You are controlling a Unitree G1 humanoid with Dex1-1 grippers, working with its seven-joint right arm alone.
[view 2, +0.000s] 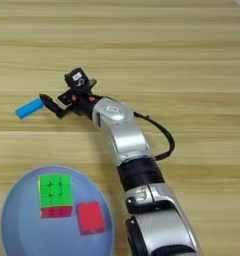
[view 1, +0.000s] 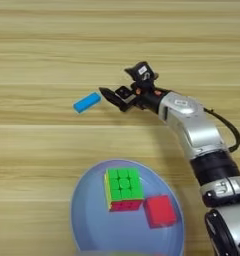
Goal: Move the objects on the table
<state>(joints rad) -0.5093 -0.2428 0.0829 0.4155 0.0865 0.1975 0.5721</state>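
A flat blue bar point(view 1: 87, 102) lies on the table point(view 1: 37, 145) left of centre, turned at a slant. My right gripper point(view 1: 107, 96) sits just to the right of the bar's near end, close to it, low over the wood; the silver forearm point(view 2: 123, 135) runs back to the bottom right. A green-and-red puzzle cube point(view 1: 124, 189) rests inside a round blue plate point(view 1: 84, 210) at the bottom, green face up. On the same plate, a plain red cube point(view 1: 160, 211) stands right beside it.
A black cable point(view 2: 162, 135) loops out from the forearm over the table. The plate point(view 2: 12, 225) reaches the picture's bottom edge. Bare wood lies behind the gripper and to the left of the bar.
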